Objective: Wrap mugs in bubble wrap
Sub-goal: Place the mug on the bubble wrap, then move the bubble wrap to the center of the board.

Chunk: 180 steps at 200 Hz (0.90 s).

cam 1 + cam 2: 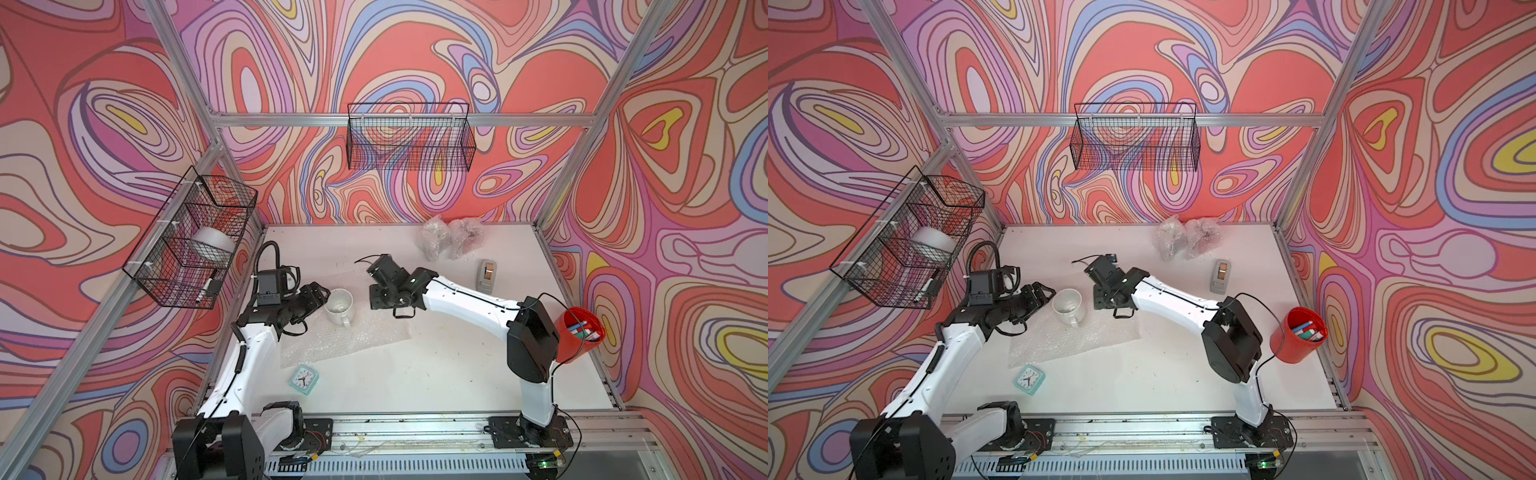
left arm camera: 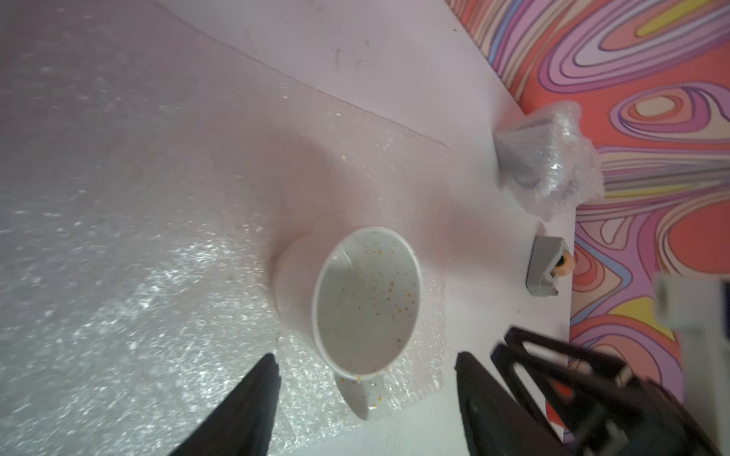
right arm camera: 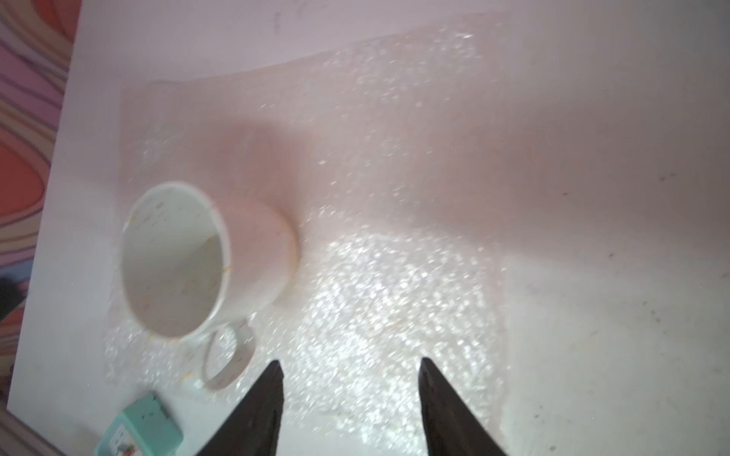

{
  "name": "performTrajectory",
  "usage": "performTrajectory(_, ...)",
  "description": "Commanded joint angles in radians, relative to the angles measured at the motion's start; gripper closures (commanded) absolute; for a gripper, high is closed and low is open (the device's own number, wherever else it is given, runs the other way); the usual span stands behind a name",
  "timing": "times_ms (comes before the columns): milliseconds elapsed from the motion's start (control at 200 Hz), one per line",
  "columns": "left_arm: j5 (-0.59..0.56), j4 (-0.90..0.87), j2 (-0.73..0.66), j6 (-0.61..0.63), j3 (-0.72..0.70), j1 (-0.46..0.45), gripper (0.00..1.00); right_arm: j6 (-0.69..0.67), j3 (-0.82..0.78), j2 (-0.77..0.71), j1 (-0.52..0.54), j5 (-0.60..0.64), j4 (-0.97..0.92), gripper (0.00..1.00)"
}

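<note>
Nearest us, a small mint-green square alarm clock (image 1: 304, 378) is lying on the white bench (image 1: 436, 374), just beside the near edge of the flat sheet of clear bubble wrap (image 1: 357, 336). Farther in, the white ceramic mug with a handle (image 1: 338, 305) is standing upright on that sheet, near its middle, with its handle pointing toward us. We are holding our left tool (image 2: 365, 357) just beside the mug. Its jaws are standing wide with nothing gripped, and the mug is sitting just ahead of the tips. Our right tool (image 3: 349, 361) is hanging over the sheet on the mug's other side, jaws apart and empty. Beyond them a grey tape dispenser (image 1: 487, 274) is resting on the bench. At the far edge two bundles swathed in bubble wrap (image 1: 434, 239) are sitting side by side.

We are judging that those bundles are finished mugs and that this mug is placed but bare, so the folding step is beginning. The next move is asking a tool to pinch a sheet edge that is lying flat on the bench and to draw it over the mug without tipping it.
</note>
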Motion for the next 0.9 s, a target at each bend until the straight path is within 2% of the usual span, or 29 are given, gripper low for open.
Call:
performTrajectory(0, -0.078, 0.039, -0.061, 0.08, 0.048, -0.086, 0.27, 0.012, -0.084, 0.062, -0.104, -0.21, 0.062, 0.48)
performTrajectory(90, -0.11, 0.012, -0.062, 0.109, 0.079, -0.143, 0.27, -0.032, -0.068, 0.099, -0.146, -0.236, 0.056, 0.48)
performTrajectory(220, -0.12, 0.01, -0.058, 0.109, 0.086, -0.178, 0.27, -0.063, -0.035, 0.151, -0.183, -0.287, 0.051, 0.49)
performTrajectory(551, -0.167, -0.048, -0.057, 0.105, 0.112, -0.203, 0.26, -0.098, 0.025, 0.254, -0.207, -0.338, 0.008, 0.54)
performTrajectory(701, -0.268, -0.098, -0.067, 0.123, 0.137, -0.202, 0.26, -0.113, 0.061, 0.313, -0.201, -0.211, -0.087, 0.72)
performTrajectory(766, -0.3, -0.107, -0.072, 0.125, 0.143, -0.202, 0.26, -0.108, 0.023, 0.291, -0.202, -0.201, -0.071, 0.81)
performTrajectory(896, -0.295, -0.097, -0.053, 0.114, 0.145, -0.204, 0.24, -0.084, -0.083, 0.197, -0.211, -0.183, -0.017, 0.98)
